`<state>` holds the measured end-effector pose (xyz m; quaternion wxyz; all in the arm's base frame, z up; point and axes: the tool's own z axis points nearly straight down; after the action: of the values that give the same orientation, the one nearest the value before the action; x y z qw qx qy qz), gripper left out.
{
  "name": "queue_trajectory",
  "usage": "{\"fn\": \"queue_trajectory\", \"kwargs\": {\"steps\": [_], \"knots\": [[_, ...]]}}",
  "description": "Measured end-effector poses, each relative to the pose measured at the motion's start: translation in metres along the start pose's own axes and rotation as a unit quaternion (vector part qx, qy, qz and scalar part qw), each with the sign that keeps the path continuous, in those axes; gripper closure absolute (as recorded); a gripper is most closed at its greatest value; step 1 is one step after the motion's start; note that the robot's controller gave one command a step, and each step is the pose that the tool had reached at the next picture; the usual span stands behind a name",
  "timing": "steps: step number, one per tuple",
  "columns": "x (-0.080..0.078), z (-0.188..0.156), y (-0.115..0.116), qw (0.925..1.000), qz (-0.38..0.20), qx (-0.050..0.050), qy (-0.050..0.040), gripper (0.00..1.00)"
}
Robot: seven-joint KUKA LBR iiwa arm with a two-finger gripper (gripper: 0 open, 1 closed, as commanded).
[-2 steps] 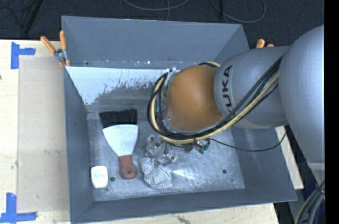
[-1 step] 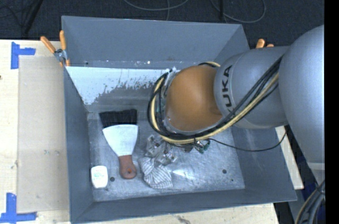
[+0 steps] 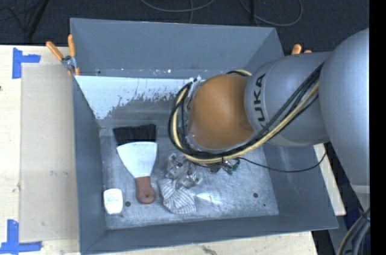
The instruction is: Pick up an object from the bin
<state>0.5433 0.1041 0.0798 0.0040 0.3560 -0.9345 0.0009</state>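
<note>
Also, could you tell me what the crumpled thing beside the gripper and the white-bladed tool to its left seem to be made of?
The crumpled thing looks like woven cloth, matte, grey and white: it lies in soft folds with a faint check. The tool's white blade looks like smooth metal, flat and evenly pale; its reddish-brown handle could be wood or plastic.

End effector (image 3: 183, 174) low in grey bin (image 3: 86, 157), just over crumpled checked cloth (image 3: 179, 199) near floor's middle; white-bladed scraper with brown handle (image 3: 140, 164) beside cloth's left, black brush (image 3: 135, 133) behind, small white block (image 3: 113, 200) near-left corner.
</note>
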Motion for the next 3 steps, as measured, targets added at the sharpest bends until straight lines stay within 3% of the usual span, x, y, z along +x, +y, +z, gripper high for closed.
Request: {"fn": "queue_trajectory", "kwargs": {"steps": [3], "knots": [[0.001, -0.052, 0.002, 1.0, 0.0, -0.001, -0.003, 1.0]]}}
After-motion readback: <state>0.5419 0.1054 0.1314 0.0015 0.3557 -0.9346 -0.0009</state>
